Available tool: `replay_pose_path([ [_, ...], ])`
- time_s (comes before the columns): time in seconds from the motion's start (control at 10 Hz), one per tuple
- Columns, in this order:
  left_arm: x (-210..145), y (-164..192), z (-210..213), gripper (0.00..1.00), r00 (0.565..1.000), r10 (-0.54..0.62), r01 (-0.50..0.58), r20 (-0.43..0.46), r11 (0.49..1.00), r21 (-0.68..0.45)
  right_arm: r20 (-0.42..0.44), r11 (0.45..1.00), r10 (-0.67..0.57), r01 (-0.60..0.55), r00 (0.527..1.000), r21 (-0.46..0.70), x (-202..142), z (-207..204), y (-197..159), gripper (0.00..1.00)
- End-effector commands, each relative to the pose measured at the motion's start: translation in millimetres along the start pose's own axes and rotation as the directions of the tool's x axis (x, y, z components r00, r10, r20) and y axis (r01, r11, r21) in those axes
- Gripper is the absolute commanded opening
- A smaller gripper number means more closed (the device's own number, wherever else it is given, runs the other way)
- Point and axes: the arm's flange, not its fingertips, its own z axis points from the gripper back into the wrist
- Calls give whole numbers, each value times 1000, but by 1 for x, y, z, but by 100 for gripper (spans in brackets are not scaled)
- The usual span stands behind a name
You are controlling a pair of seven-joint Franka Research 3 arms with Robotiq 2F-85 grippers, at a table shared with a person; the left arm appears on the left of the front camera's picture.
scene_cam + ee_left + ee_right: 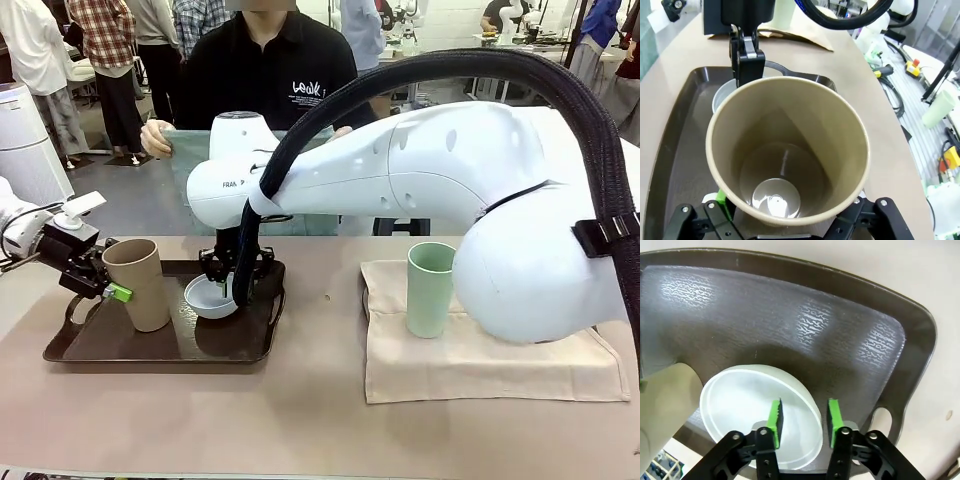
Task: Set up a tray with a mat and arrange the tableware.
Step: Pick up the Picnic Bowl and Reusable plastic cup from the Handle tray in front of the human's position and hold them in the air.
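Note:
On the table's left lies a dark brown tray point(110, 345). A tan cup point(138, 285) stands upright on its left half, and my left gripper point(113, 291) is shut on that cup from the left. In the left wrist view the cup point(790, 150) sits between the fingers. Beside it on the tray lies a small pale blue bowl point(210, 298). My right gripper point(804, 415) stands open astride the bowl's rim point(812, 405), one green pad inside and one outside. A pale green cup point(431, 290) stands on a beige mat point(500, 365) at the right.
My right arm reaches across the middle, over the table. At the far edge, behind that arm, a person holds a pale green flat sheet point(192, 150). Bare table runs along the front edge.

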Motion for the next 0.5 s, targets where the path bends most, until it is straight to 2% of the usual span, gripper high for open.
replay_pose_path([
  [0.0, -4, 0, 0, 37, 999, -26, 25, 22, 999, 20, 21, 999, 21, -20, 1000, -47, 7, 3, 7, 0],
  [0.1, -3, -1, 0, 0, 999, -24, 24, 23, 999, 23, 23, 998, 22, -21, 999, -53, 6, 4, 7, 0],
  [0.3, 0, -3, 3, 0, 999, -18, 17, 26, 999, 35, 29, 998, 26, -24, 999, -63, 1, 8, 7, 0],
  [0.4, 8, -7, 10, 32, 1000, -2, 1, 27, 999, 48, 37, 998, 23, -21, 999, -67, -4, 14, 8, 0],
])
